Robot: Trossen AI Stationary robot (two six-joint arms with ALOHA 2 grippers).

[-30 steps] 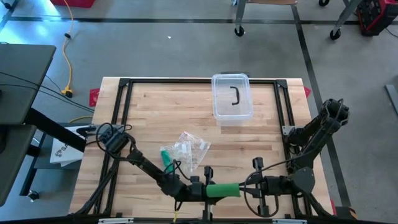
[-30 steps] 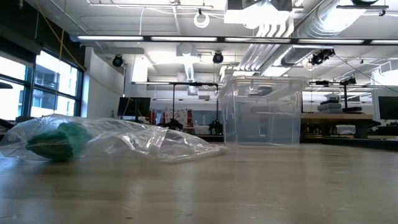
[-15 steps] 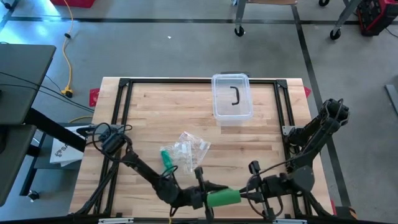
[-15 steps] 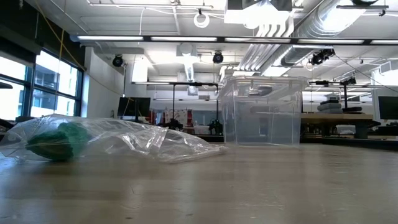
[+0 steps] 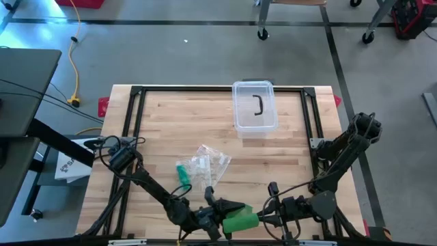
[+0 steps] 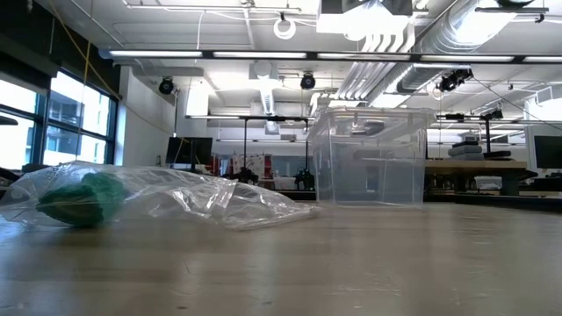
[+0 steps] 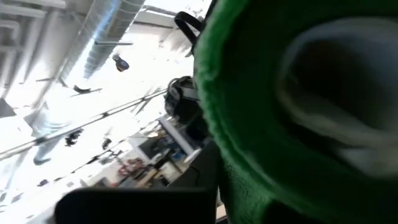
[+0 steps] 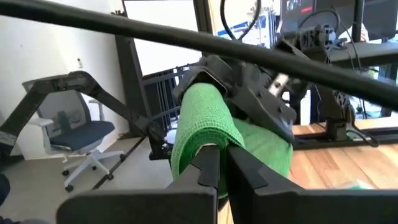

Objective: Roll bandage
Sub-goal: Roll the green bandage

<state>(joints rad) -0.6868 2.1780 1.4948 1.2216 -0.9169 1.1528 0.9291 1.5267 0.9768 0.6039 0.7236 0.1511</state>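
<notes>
We find the green bandage roll (image 5: 240, 221) at the table's (image 5: 287, 150) near edge, clamped between the left tool (image 5: 225, 213) and right tool (image 5: 263, 217). Since a second ago it has tilted, suggesting rolling is underway.

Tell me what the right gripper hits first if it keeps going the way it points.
The green bandage roll, already between the right gripper fingers; right behind it, the left gripper holds the other end.
</notes>
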